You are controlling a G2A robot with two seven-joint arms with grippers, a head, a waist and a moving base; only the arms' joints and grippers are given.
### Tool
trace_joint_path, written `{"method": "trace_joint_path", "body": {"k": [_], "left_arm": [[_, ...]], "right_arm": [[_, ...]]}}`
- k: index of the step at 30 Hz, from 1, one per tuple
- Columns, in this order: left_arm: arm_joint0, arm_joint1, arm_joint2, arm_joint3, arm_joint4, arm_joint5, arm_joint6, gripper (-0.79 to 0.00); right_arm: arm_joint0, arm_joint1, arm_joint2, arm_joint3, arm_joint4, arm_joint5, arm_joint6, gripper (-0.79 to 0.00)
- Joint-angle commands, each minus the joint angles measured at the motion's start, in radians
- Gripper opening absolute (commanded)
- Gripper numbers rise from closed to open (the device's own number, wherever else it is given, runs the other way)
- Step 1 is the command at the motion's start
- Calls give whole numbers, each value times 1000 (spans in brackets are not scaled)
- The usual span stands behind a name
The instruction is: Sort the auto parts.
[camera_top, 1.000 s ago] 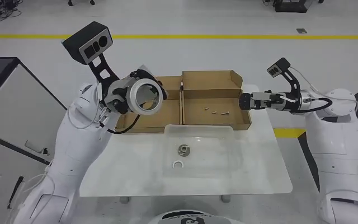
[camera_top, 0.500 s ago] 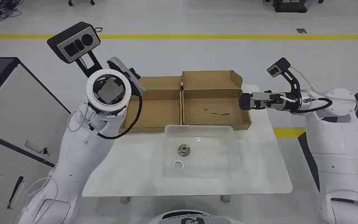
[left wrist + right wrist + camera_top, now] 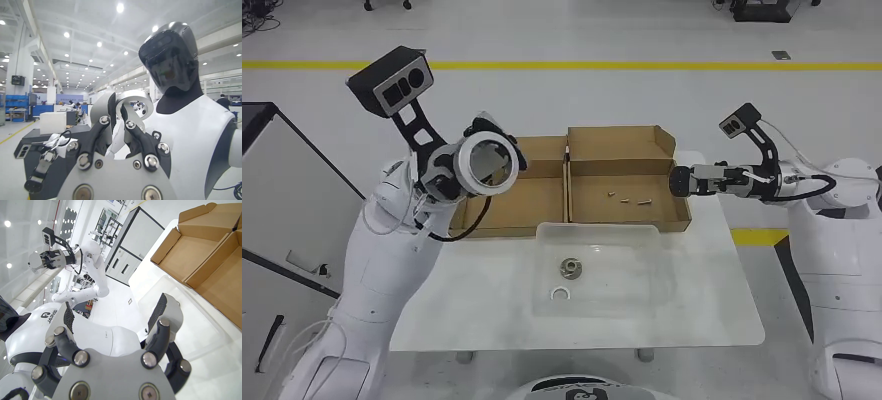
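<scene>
Jaws, left: clenched on the metal ring (image 3: 136,95). The left gripper (image 3: 118,111) pinches the hoop's wall, one finger inside and one outside.
Jaws, right: released. The right gripper (image 3: 115,308) has its ribbed fingers spread wide apart.
Ring position: upper left of centre in the top view, raised off the table (image 3: 712,300). Its open face is turned up toward the camera, and it overlaps the far left corner of the left box (image 3: 532,205).
Right gripper position: right of centre in the top view, just beside the outer right wall of the right box (image 3: 642,165). It does not touch the cardboard.
Boxes: two open cardboard boxes stand side by side at the table's far edge and share a middle wall.
Sorted parts: small fasteners (image 3: 630,199) lie on the right box's floor, near the middle of its front wall.
Tray: the clear tray (image 3: 642,250) sits centre frame, its far rim just beside the boxes' front walls.
Unsorted parts: a gear-like part (image 3: 569,266) and a white open ring (image 3: 560,293) lie apart in the tray's left half.
Room: white tabletop shows on both sides of the tray and along the near edge.
</scene>
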Motion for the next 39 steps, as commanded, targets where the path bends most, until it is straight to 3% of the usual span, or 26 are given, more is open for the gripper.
{"method": "trace_joint_path", "body": {"k": [1, 6, 14, 20, 25, 34, 39], "left_arm": [[4, -1, -8, -3, 53, 12, 17, -785], [18, -4, -14, -21, 125, 35, 68, -785], [26, -15, 26, -32, -83, -20, 153, -785], [22, -18, 25, -19, -167, -41, 130, -785], [25, -15, -2, -1, -99, -11, 98, -785], [51, -10, -69, -13, 223, 93, 113, -785], [61, -14, -59, -31, 234, 85, 160, -785]], "right_arm": [[0, 0, 0, 0, 0, 0, 0, 0], [0, 0, 0, 0, 0, 0, 0, 0], [0, 0, 0, 0, 0, 0, 0, 0], [0, 0, 0, 0, 0, 0, 0, 0], [0, 0, 0, 0, 0, 0, 0, 0], [0, 0, 0, 0, 0, 0, 0, 0], [0, 0, 0, 0, 0, 0, 0, 0]]}}
